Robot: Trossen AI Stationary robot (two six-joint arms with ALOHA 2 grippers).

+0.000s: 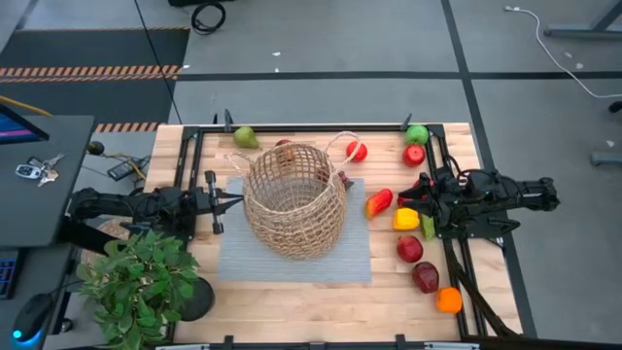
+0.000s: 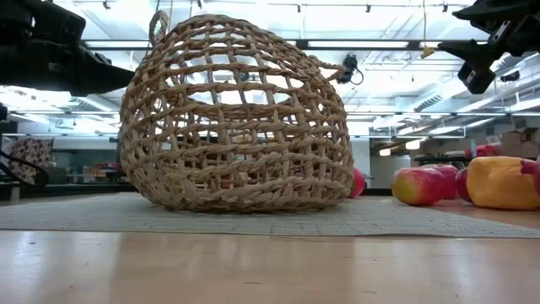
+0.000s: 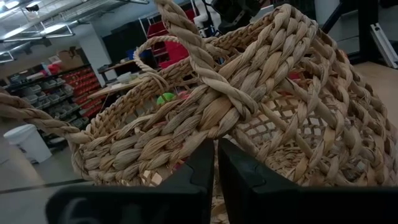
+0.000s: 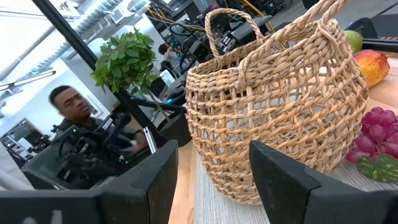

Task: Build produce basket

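Bare counter (image 2: 253, 266): pale wood planks lie nearest in the low view, with a grey mat (image 1: 233, 258) beyond them carrying the basket.
Potted plant (image 1: 136, 282): stands at the near left corner, off the mat, apparently decoration and no part of the load.
Left tool (image 1: 231, 200): fingers pressed together just beside the basket's left wall; in its own wrist view the woven rim and a loop handle sit right above the closed fingertips (image 3: 202, 177). Whether a strand is pinched I cannot tell. My reading is that it is there to steady the basket.
Basket (image 1: 294, 199): mid-counter on the mat, standing upright with the mouth facing up, so it is ready to hold things.
Green pear (image 1: 245, 137): far left of the basket, on bare wood.
Red piece (image 1: 357, 151): just beside the far-right loop handle (image 1: 342, 142).
Produce cluster: red-yellow fruit (image 1: 379, 202), yellow pepper (image 1: 405, 219), green apple (image 1: 417, 134), red apple (image 1: 414, 155), two dark red pieces (image 1: 418, 262), orange (image 1: 448, 299), all right of the mat within the right arm's reach.
Grapes (image 4: 376, 132): purple bunch beside the basket.
Right tool (image 1: 420, 199): over the cluster, fingers set narrowly apart with nothing between them, looking toward the basket.
Writing: no brand, label or lettering can be read anywhere.
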